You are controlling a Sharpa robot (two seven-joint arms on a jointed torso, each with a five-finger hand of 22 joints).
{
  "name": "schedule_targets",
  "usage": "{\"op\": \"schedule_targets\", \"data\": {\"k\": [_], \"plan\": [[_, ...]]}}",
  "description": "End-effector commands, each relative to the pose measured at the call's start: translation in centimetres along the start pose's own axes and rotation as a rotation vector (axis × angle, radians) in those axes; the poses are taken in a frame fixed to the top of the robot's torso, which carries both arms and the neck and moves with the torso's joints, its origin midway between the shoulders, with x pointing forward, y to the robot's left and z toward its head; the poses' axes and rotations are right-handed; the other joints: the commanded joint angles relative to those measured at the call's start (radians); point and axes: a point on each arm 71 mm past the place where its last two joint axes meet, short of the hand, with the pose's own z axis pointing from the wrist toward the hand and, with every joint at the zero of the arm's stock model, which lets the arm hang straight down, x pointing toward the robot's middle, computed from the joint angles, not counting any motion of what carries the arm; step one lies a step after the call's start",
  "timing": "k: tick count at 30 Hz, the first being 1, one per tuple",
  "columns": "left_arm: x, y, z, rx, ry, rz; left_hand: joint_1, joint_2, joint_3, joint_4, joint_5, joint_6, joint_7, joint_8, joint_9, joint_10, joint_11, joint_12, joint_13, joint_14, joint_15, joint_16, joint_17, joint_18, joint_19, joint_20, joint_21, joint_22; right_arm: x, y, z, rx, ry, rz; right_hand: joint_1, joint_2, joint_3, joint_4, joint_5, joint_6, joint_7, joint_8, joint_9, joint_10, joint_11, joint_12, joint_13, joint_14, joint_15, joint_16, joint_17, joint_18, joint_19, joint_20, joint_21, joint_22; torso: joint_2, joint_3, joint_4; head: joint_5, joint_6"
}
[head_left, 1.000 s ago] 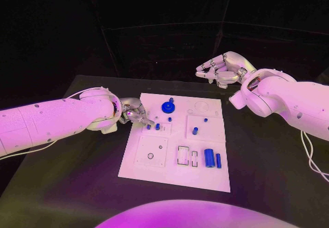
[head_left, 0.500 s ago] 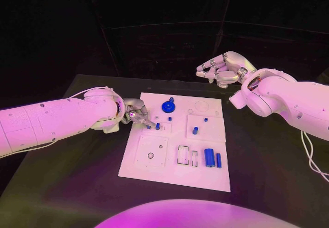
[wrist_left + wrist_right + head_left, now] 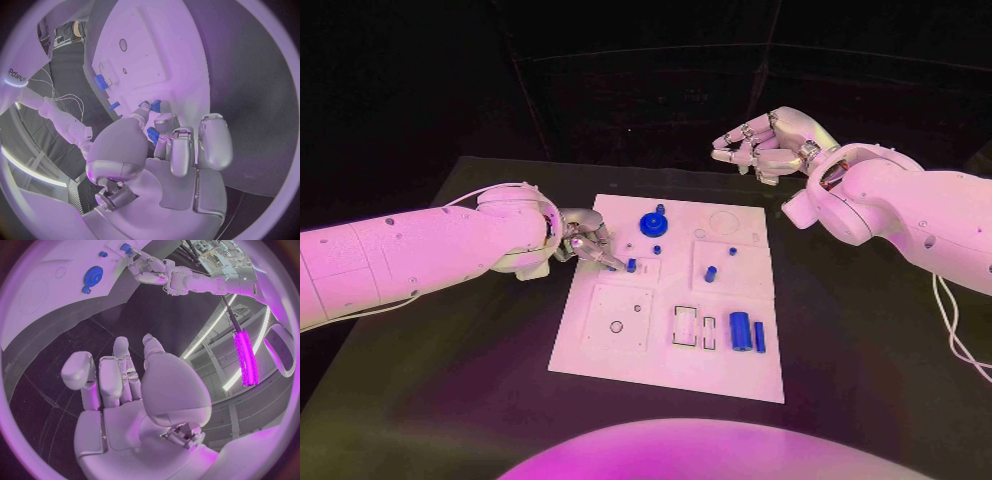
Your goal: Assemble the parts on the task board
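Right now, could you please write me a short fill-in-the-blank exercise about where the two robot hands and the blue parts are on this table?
1. The left robot hand reaches over the ____ edge of the task board in the head view.
2. The right robot hand hangs beyond the board's far edge, holding ____.
3. The blue gear sits on the board's ____ half.

Missing words: left; nothing; far

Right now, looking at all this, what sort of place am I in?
Probably a robotics lab or demo room. Two white arms work at a black table over a white task board holding small blue parts, and the right wrist view shows strip lights overhead.
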Motion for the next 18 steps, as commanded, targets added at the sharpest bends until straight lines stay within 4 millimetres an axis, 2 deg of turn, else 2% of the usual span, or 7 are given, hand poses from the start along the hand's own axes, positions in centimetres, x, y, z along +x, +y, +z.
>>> {"op": "schedule_targets", "data": {"k": [1,13,18], "plan": [[0.09,-0.01,0.03,-0.003,0.02,0.013,0.009,-0.001,0.004,-0.006,-0.001,0.005,-0.001,0.007,-0.002,0.006,-0.003,0.004,-0.001,0.107,0.0,0.003,0.263,-0.004,0.007,-0.001,-0.005,0.001,-0.02,0.15,0.05,-0.01,0.004,0.004,0.002,0.008,-0.004,-0.001,0.003,-0.01,0.0,0.004,0.001,-0.007,-0.001,-0.005,-0.001,0.015,0.004,-0.004,-0.001,0.019,-0.008,0.0,-0.007,-0.001,0.0,0.0001,-0.0006,0.0,0.0],[0.09,-0.18,0.18,-0.003,0.02,0.015,0.013,0.005,0.01,-0.009,-0.001,0.006,-0.001,0.007,-0.002,0.006,-0.003,0.005,0.001,0.107,0.0,0.003,0.263,-0.004,0.007,-0.001,-0.004,0.002,0.0,0.17,0.06,-0.01,0.003,0.004,0.002,0.008,-0.004,-0.001,0.003,-0.01,0.0,0.004,0.001,-0.007,-0.001,-0.005,-0.001,0.015,0.004,-0.004,-0.001,0.019,-0.008,0.0,-0.007,-0.001,0.001,0.0002,0.0002,0.0,-0.003],[0.11,-0.34,0.28,0.0,0.022,0.017,0.027,0.021,0.029,-0.017,-0.001,0.006,-0.004,0.007,-0.004,0.008,-0.005,0.006,0.003,0.107,-0.001,0.003,0.263,-0.004,0.008,-0.002,-0.003,0.005,0.03,0.19,0.07,-0.011,0.004,0.005,0.002,0.008,-0.004,-0.001,0.003,-0.01,0.0,0.004,0.001,-0.007,-0.001,-0.005,-0.001,0.015,0.004,-0.004,-0.001,0.019,-0.008,0.0,-0.007,-0.001,0.0,0.0004,-0.0003,0.0,-0.004]]}}
